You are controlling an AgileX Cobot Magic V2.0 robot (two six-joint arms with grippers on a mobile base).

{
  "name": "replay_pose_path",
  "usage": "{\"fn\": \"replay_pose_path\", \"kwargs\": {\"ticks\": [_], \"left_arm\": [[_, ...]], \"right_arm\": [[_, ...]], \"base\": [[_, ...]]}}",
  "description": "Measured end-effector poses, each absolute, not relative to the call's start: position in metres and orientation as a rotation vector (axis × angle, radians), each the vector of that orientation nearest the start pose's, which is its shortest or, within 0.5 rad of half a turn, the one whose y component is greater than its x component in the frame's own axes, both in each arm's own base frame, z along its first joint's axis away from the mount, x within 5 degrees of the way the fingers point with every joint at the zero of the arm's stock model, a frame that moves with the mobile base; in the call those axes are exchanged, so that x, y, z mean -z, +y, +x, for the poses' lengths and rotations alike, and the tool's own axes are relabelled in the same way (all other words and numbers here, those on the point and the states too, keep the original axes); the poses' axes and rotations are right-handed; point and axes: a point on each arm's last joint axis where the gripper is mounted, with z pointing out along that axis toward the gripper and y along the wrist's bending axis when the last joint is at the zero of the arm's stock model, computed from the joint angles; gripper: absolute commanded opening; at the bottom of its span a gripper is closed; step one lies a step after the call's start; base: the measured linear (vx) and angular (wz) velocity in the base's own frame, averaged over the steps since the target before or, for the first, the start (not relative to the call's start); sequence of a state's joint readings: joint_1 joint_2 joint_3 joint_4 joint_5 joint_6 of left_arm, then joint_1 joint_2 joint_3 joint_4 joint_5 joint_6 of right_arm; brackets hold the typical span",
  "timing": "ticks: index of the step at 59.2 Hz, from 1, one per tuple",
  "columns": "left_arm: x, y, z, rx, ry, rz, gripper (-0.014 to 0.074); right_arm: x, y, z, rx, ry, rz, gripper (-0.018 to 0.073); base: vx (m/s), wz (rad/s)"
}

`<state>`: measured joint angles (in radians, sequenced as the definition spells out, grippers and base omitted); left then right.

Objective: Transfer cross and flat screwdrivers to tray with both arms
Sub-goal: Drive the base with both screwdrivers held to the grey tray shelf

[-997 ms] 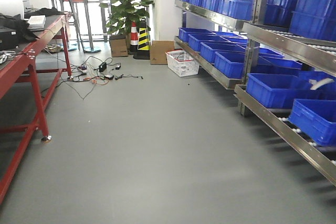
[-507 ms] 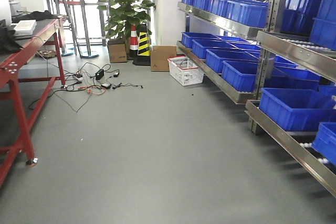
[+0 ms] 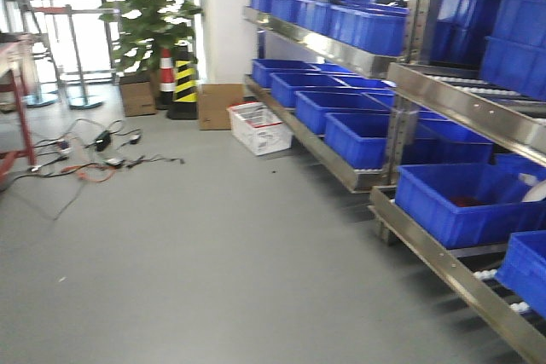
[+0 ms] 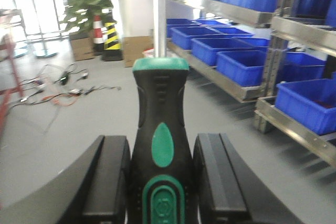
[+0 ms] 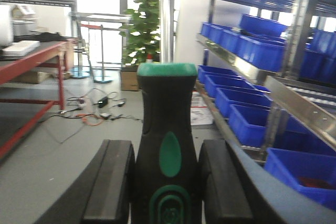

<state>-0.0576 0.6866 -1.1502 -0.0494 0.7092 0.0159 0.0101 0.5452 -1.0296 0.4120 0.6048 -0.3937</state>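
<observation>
Black handles with green marks fill both wrist views. The left gripper (image 4: 161,153) clamps the first screwdriver (image 4: 160,103) and the right gripper (image 5: 167,156) clamps the second screwdriver (image 5: 167,103), steel shafts pointing away. Beyond lie the grey floor (image 3: 213,253), loose cables (image 3: 94,164), blue bins (image 3: 452,202) on steel racks (image 3: 444,266), and a potted plant (image 3: 153,6).

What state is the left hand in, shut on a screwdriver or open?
The left hand is shut on the screwdriver: both black fingers press the sides of its black-and-green handle.
</observation>
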Motion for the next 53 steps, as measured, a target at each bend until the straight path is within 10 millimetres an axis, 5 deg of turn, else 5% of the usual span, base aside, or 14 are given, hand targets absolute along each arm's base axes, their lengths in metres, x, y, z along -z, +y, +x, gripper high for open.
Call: {"fn": "replay_pose_path", "kwargs": {"ticks": [53], "left_arm": [[-0.4672, -0.0086, 0.0986, 0.086, 1.731, 0.055, 0.0]], "right_arm": [[-0.4572, 0.0214, 0.0659, -0.149, 1.549, -0.226, -0.0008]], "base": [[0.48, -0.64]]}}
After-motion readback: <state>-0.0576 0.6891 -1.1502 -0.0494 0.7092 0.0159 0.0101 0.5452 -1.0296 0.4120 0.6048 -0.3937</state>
